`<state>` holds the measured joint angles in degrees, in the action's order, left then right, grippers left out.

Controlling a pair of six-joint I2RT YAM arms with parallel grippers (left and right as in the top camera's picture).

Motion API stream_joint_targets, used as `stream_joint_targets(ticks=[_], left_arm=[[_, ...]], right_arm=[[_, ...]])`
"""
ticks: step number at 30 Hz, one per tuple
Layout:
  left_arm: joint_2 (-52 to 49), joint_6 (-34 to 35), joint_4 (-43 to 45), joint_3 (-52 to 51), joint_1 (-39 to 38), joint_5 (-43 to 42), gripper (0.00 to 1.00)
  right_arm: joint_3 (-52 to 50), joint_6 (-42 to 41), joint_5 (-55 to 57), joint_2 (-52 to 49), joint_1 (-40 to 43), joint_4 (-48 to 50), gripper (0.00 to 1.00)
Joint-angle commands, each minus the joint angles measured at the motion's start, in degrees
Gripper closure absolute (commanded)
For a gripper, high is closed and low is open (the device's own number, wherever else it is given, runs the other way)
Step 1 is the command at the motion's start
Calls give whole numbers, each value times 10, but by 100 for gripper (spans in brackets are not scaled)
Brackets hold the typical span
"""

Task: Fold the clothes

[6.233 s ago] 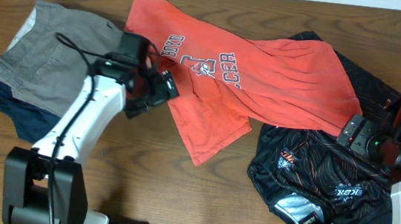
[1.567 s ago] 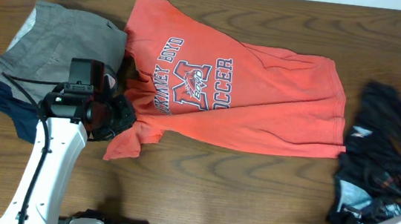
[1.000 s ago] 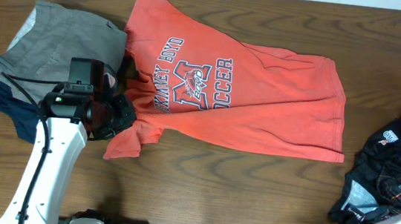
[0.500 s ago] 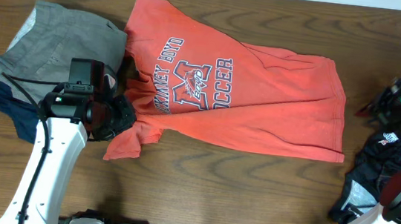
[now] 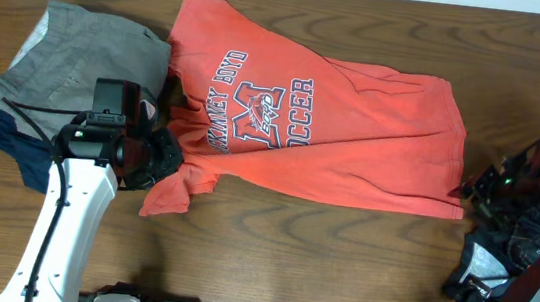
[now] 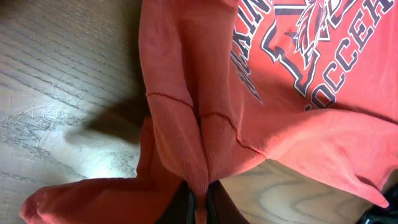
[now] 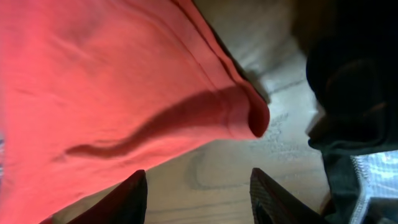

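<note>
The clothes, a coral-red T-shirt [image 5: 323,126] with navy lettering, lie spread chest-up across the table's middle. My left gripper [image 5: 162,155] sits at the shirt's lower left, shut on a pinched fold of sleeve fabric [image 6: 186,130] that rises from between the jaws [image 6: 200,208]. My right gripper [image 5: 474,188] hovers at the shirt's lower right hem corner [image 7: 252,118]. It is open, its two dark fingertips [image 7: 127,196] wide apart over bare wood with nothing between them [image 7: 199,199].
Folded grey garments [image 5: 78,65] on a navy one [image 5: 14,149] lie at the far left, touching the shirt's edge. A black patterned garment [image 5: 516,247] is heaped at the right edge, just beside the right gripper [image 7: 354,68].
The right arm swung from the far right edge in to the shirt's lower right corner, and its jaws narrowed. The black garment has been moved farther right. The left arm has moved and shut its jaws, and the shirt lies flatter.
</note>
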<state>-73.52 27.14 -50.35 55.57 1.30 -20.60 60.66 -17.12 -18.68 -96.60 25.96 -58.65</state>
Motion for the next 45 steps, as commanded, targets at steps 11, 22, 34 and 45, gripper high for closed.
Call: stream_joint_targets(ticks=[11,22,34,45], left_arm=[[-3,-3,-2,-1,3,7,93],[-2,-4,-28,-1,3,7,94],[98,-75,-132,0,2,-34,94],[283,-60,-152,0,3,-58,94]], right_arm=[[-153,-78,2,2,-5,196,53],[-138,-73,3,14,-3,192,99],[51,-13,44,177,80,-46,99],[112,35,66,267,177,-144,99]])
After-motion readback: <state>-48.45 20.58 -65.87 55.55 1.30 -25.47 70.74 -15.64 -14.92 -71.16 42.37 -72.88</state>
